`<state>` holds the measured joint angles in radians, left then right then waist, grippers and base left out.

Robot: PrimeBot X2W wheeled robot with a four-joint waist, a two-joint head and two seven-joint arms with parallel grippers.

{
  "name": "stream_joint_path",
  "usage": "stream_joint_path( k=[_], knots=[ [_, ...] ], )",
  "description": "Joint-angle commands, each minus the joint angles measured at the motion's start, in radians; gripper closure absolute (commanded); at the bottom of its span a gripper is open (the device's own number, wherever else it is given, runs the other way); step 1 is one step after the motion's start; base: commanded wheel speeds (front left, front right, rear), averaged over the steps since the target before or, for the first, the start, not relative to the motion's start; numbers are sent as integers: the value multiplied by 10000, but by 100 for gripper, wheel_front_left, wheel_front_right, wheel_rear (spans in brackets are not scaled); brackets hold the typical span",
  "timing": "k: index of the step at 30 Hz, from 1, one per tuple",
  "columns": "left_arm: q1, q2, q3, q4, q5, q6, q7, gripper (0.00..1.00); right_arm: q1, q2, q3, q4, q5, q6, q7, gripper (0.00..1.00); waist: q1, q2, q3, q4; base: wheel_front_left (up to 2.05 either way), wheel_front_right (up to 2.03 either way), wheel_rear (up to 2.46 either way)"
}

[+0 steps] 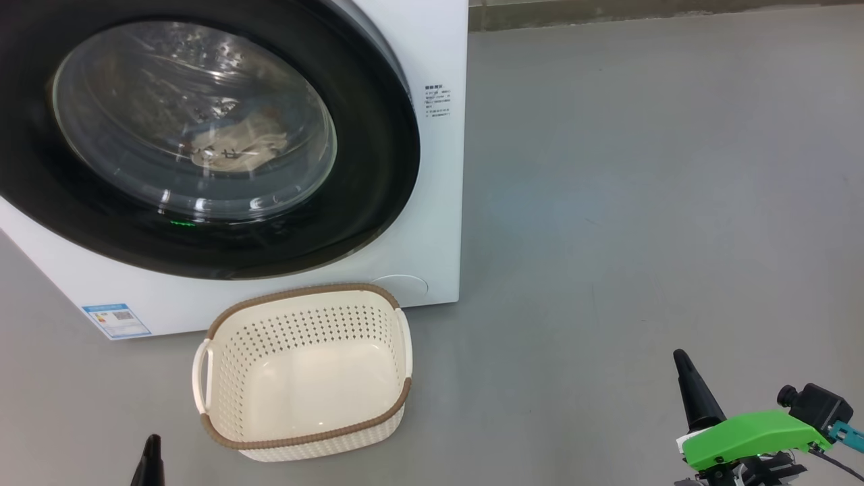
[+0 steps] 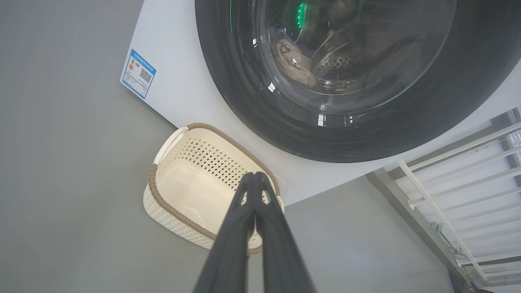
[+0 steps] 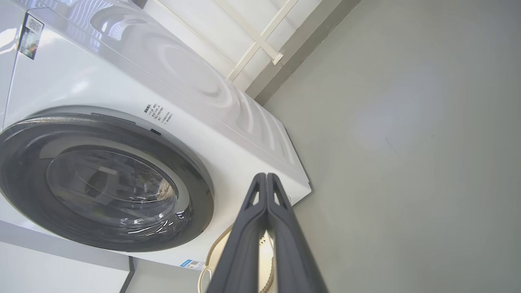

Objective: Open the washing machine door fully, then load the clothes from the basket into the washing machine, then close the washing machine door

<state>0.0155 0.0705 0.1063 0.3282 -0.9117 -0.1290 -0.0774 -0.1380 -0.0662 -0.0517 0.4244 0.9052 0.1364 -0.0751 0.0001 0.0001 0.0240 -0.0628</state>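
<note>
The washing machine (image 1: 435, 202) takes up the upper left of the head view, its white front set at an angle. The washing machine door (image 1: 378, 175) lies closed against that front, its glossy black rim ringing the clear glass bowl. Through the glass the clothes (image 1: 233, 150) lie inside the drum, a cream-white piece with a little light blue behind it. A small blue label (image 1: 116, 320) sits at the machine's lower left corner. The basket (image 1: 304, 291) stands on the grey floor (image 1: 641, 202) at lower centre-left, just beside the machine's bottom edge, and its bare cream bottom is showing. The left claw (image 1: 152, 459) pokes up as a dark tip at the bottom edge, left of the basket. In the left wrist view its two fingers (image 2: 244, 211) are pressed together to the tips and hold nothing, crossing the basket's far rim in the picture. The right claw (image 1: 695, 391) stands at lower right above a green housing (image 1: 749, 435), well apart from the basket. In the right wrist view its fingers (image 3: 281, 228) meet along their length and have hold of nothing
</note>
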Motion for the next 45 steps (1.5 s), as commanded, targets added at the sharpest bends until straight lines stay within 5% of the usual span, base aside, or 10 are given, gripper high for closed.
stream_joint_path(
  k=[1, 45],
  knots=[
    [-475, 129, 157, -307, -300, -9, 109, 100, -2, -24, 27, -345, 394, -29, 77, 100, -1, -1, -6, 17, 0, 0, 0],
    [-1007, -103, 102, -675, -4970, -15, 1370, 100, 210, 105, -430, -1362, 5043, -49, 1344, 100, -1, -1, -148, 445, 0, 0, 0]
  ],
)
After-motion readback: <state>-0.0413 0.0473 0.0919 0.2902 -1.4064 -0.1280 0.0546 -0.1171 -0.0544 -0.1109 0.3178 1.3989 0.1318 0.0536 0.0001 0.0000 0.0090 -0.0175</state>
